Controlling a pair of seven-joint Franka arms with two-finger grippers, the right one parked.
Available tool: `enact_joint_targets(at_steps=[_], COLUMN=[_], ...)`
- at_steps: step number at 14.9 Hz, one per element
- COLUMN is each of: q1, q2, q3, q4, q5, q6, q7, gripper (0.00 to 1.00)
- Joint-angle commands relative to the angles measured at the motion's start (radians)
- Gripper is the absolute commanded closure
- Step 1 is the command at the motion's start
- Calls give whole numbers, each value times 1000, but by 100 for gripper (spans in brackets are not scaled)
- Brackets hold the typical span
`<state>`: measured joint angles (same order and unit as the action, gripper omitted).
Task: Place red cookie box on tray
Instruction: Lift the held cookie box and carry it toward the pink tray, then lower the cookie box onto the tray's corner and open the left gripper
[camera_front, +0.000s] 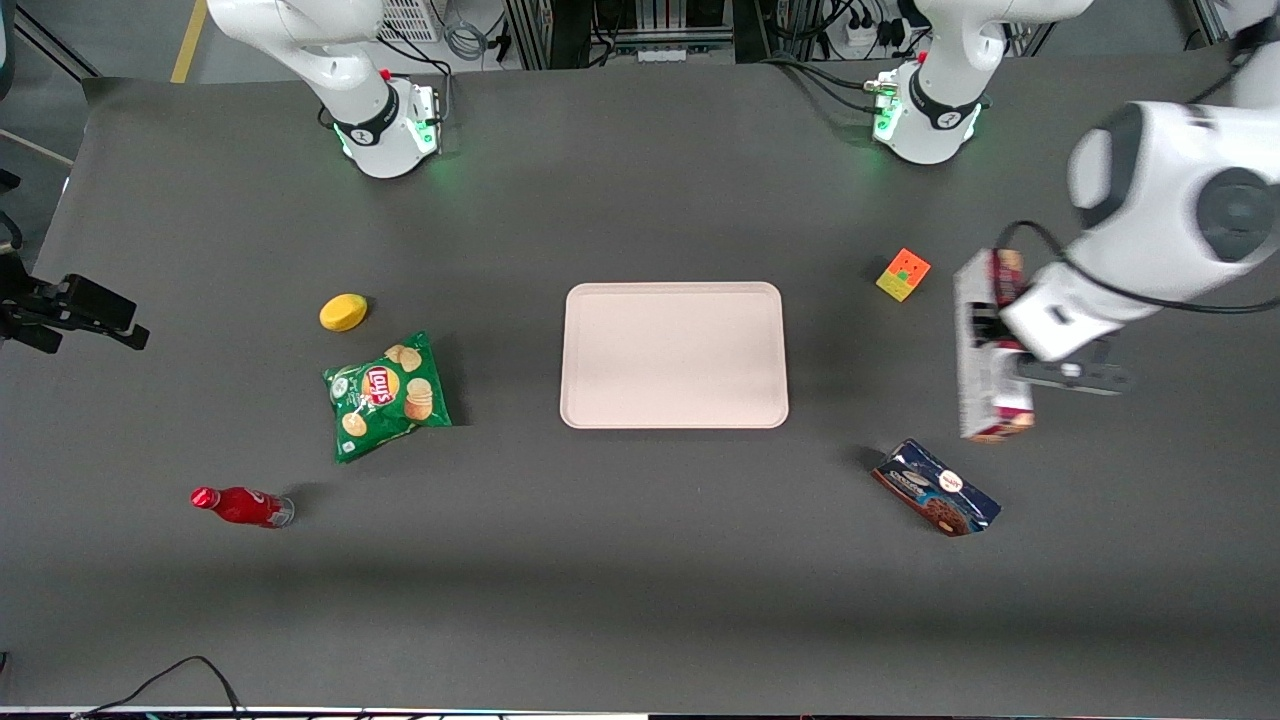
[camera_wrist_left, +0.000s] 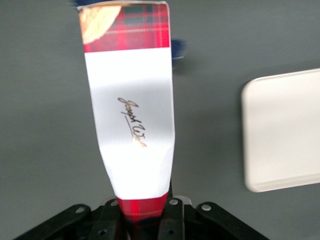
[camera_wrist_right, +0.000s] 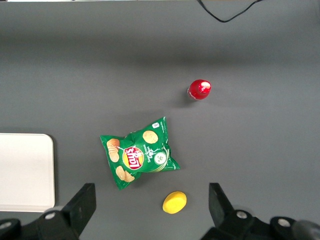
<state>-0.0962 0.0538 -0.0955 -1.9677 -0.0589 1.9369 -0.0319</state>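
Observation:
My left gripper (camera_front: 1000, 350) is shut on the red cookie box (camera_front: 985, 350), a long slim plaid carton with a white label band, and holds it above the table toward the working arm's end. In the left wrist view the box (camera_wrist_left: 132, 110) runs out from between the fingers (camera_wrist_left: 172, 220), which clamp its plaid end. The pale pinkish tray (camera_front: 674, 355) lies flat at the table's middle and has nothing on it. Its corner also shows in the left wrist view (camera_wrist_left: 282, 130), apart from the box.
A blue cookie package (camera_front: 935, 488) lies nearer the front camera than the held box. A coloured cube (camera_front: 903, 274) sits beside the box's farther end. Toward the parked arm's end lie a green chips bag (camera_front: 386, 395), a yellow lemon (camera_front: 343, 312) and a red bottle (camera_front: 240, 505).

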Motion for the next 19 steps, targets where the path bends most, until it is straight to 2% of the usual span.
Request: enact_joint_targets(at_steps=[1, 5, 10, 15, 19], q1=[-69, -161, -279, -295, -295], q2=[113, 225, 337, 365, 380], q3=[-120, -164, -193, -193, -191], q4=[114, 119, 64, -78, -92], q5=[13, 33, 194, 223, 223], q6=[-12, 118, 275, 476, 501], q7=[-312, -505, -802, -809, -810], gripper=[92, 91, 92, 92, 91])
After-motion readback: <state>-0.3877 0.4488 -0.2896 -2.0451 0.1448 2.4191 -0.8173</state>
